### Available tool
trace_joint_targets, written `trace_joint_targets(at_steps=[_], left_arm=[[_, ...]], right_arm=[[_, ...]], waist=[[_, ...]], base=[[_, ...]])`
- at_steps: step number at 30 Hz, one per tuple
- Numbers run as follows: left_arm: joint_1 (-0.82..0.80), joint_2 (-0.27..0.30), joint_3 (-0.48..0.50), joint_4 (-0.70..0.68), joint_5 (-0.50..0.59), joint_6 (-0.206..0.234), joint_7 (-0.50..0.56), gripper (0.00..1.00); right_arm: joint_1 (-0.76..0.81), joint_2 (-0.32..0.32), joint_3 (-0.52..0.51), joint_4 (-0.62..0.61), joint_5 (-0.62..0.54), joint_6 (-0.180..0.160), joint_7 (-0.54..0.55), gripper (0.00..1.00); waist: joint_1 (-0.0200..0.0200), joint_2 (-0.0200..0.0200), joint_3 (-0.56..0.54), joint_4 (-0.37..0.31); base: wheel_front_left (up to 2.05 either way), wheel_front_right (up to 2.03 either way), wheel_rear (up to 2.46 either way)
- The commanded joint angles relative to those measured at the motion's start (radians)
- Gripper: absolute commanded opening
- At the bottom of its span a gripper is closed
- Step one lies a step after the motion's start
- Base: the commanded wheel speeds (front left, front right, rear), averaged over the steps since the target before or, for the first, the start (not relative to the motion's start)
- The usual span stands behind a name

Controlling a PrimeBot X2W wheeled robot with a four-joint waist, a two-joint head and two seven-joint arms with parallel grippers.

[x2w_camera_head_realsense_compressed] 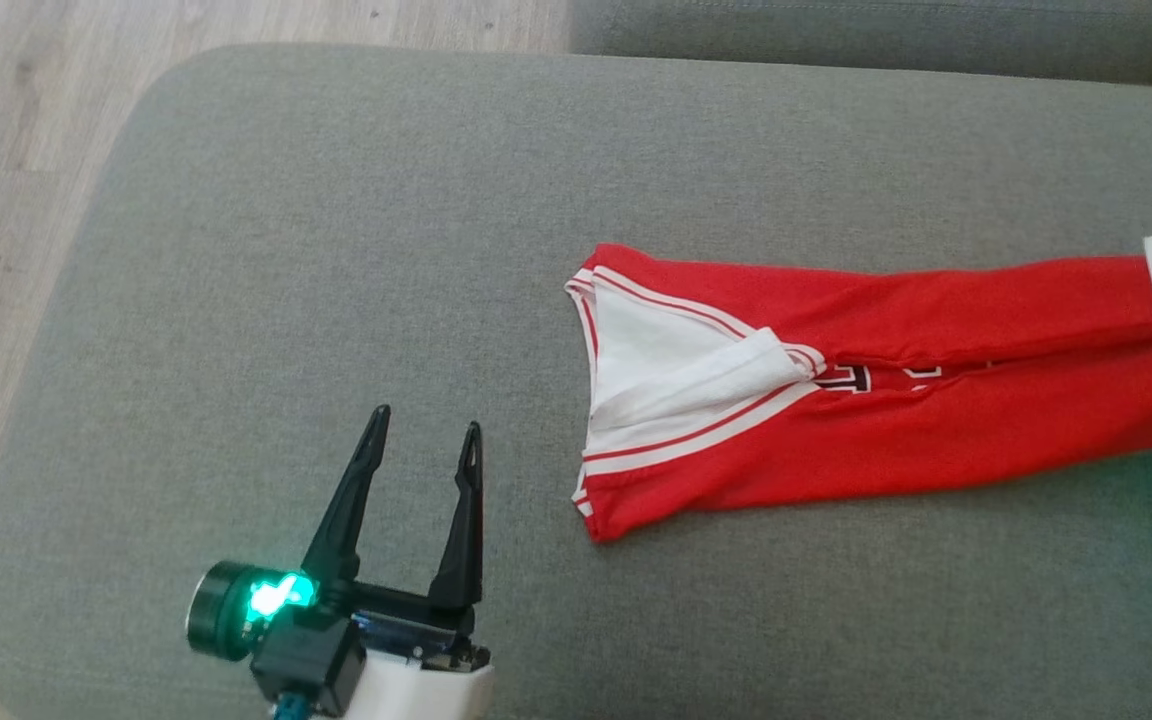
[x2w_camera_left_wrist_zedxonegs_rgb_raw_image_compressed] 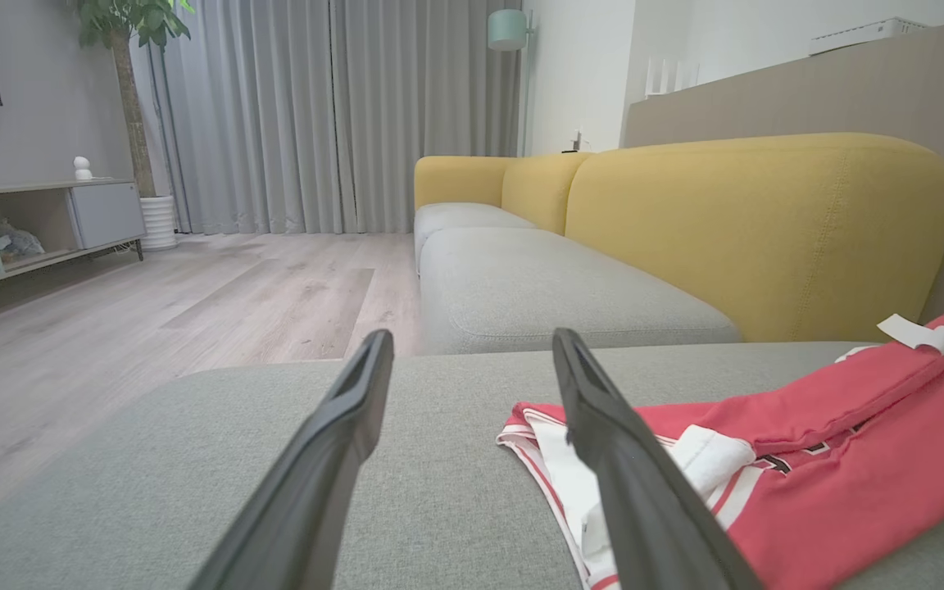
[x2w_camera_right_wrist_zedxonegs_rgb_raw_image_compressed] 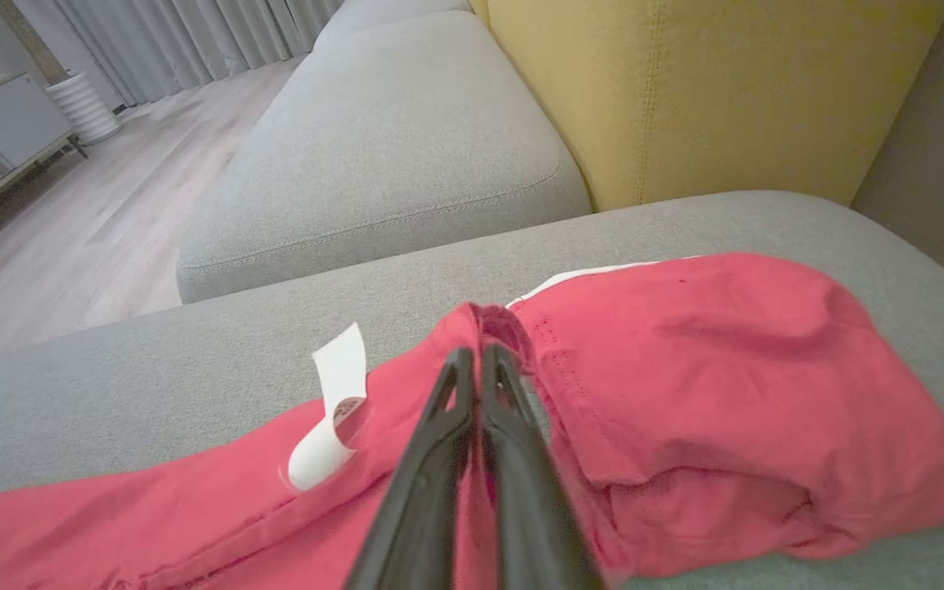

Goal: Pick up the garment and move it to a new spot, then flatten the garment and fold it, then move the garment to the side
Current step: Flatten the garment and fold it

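Observation:
A red garment [x2w_camera_head_realsense_compressed: 936,400] with white trim and a white V-neck lies stretched in a long band across the grey cushion [x2w_camera_head_realsense_compressed: 336,250], running off the right edge of the head view. My left gripper [x2w_camera_head_realsense_compressed: 426,432] stands open above the cushion, left of the neckline, touching nothing. The left wrist view shows the same garment [x2w_camera_left_wrist_zedxonegs_rgb_raw_image_compressed: 832,459] to the right of the spread fingers [x2w_camera_left_wrist_zedxonegs_rgb_raw_image_compressed: 341,434]. In the right wrist view my right gripper [x2w_camera_right_wrist_zedxonegs_rgb_raw_image_compressed: 476,354] is shut on a raised fold of the garment [x2w_camera_right_wrist_zedxonegs_rgb_raw_image_compressed: 685,369] at its hem end, beside a white care label [x2w_camera_right_wrist_zedxonegs_rgb_raw_image_compressed: 333,410].
The grey cushion's rounded left edge drops to a wooden floor [x2w_camera_head_realsense_compressed: 16,150]. A second grey seat [x2w_camera_right_wrist_zedxonegs_rgb_raw_image_compressed: 390,139] and yellow backrest [x2w_camera_right_wrist_zedxonegs_rgb_raw_image_compressed: 710,90] lie beyond the garment. A TV cabinet [x2w_camera_left_wrist_zedxonegs_rgb_raw_image_compressed: 29,221], plant and curtains stand across the room.

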Motion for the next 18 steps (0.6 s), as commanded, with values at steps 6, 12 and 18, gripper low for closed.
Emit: trace_joint_targets(at_steps=[6,12,18], left_arm=[[-0.014,-0.014,0.056,-0.017,0.017,-0.015,-0.006,1.00],[-0.003,-0.018,0.065,-0.008,0.026,-0.025,-0.006,1.00],[0.000,-0.023,0.063,0.002,0.030,-0.033,-0.006,1.00]], right_arm=[[0.010,0.004,0.000,-0.069,-0.032,0.007,0.017,0.00],[0.018,0.053,0.030,-0.145,-0.024,0.007,0.026,0.00],[0.012,0.123,0.112,-0.257,0.005,0.007,0.040,0.00]], waist=[[0.0000,0.0000,-0.010,-0.005],[0.0000,0.0000,-0.029,-0.002],[0.0000,0.0000,-0.050,0.010]], base=[[0.00,0.00,0.00],[0.00,0.00,0.00],[0.00,0.00,0.00]])
